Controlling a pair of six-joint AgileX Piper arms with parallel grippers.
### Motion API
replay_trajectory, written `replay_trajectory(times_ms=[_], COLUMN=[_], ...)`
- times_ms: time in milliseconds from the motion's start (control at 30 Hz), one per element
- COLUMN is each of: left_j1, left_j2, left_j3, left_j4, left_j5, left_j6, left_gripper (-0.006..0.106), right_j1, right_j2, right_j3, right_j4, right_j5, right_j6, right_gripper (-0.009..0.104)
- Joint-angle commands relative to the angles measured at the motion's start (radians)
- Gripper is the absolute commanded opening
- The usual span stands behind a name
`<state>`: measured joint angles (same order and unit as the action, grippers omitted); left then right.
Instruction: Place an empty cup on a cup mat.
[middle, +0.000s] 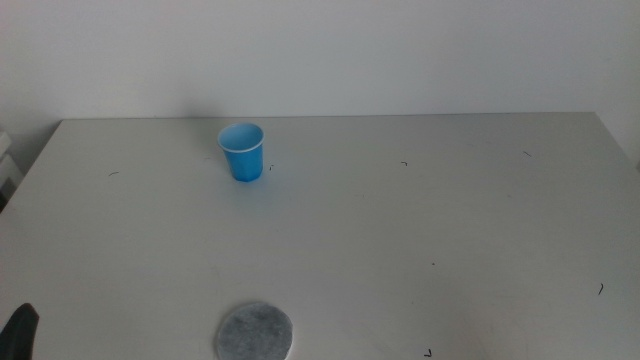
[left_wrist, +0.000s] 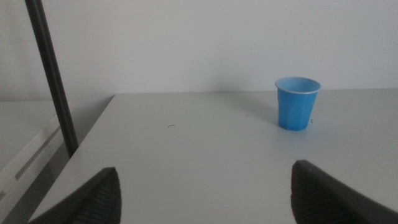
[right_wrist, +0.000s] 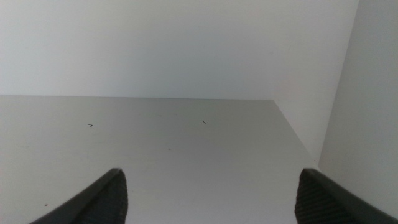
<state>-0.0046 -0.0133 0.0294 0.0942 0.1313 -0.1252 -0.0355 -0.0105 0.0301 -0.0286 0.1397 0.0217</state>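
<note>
The small bright blue cup (middle: 241, 151) stands upright and empty on the white table, far and left of centre. It also shows in the left wrist view (left_wrist: 297, 102), well ahead of the jaws. The round mottled grey cup mat (middle: 255, 332) lies flat at the table's near edge, apart from the cup. My left gripper (left_wrist: 205, 193) is open and empty, low at the near left corner, where a dark tip (middle: 22, 330) of it shows. My right gripper (right_wrist: 208, 196) is open and empty over bare table; it does not show in the middle view.
The white table (middle: 430, 220) carries a few small dark specks. A white wall stands behind it. A dark upright post (left_wrist: 53, 81) stands off the table's left edge. The table's right edge and a wall show in the right wrist view.
</note>
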Motion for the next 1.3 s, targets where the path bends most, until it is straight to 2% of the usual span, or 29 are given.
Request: replay_trajectory(times_ms=[0,233,600,800,1067,1267], left_j1=[-0.007,-0.007,-0.007,-0.007,-0.008,-0.008], left_j2=[0.027,0.226,0.618,0.889,1.212,1.384], left_j3=[-0.065,-0.315,-0.799,-1.16,-1.54,-1.695], left_j4=[-0.003,-0.003,-0.004,-0.003,-0.041,-0.062], left_j5=[-0.073,-0.017,0.32,0.544,0.788,0.787], left_j6=[-0.02,-0.02,-0.006,0.001,0.08,0.098], left_gripper=[0.105,0.105,0.105,0.105,0.105,0.105], right_j1=[0.002,0.002,0.002,0.002,0.002,0.002], right_j2=[-0.026,-0.026,-0.026,-0.026,-0.026,-0.026], right_j3=[-0.008,-0.008,-0.008,-0.008,-0.008,-0.008], right_j4=[-0.014,-0.014,-0.014,-0.014,-0.014,-0.014], right_j5=[-0.074,-0.074,-0.074,-0.074,-0.074,-0.074], right_j6=[-0.005,-0.005,-0.005,-0.005,-0.005,-0.005], right_gripper=[0.094,0.094,0.094,0.094,0.094,0.094])
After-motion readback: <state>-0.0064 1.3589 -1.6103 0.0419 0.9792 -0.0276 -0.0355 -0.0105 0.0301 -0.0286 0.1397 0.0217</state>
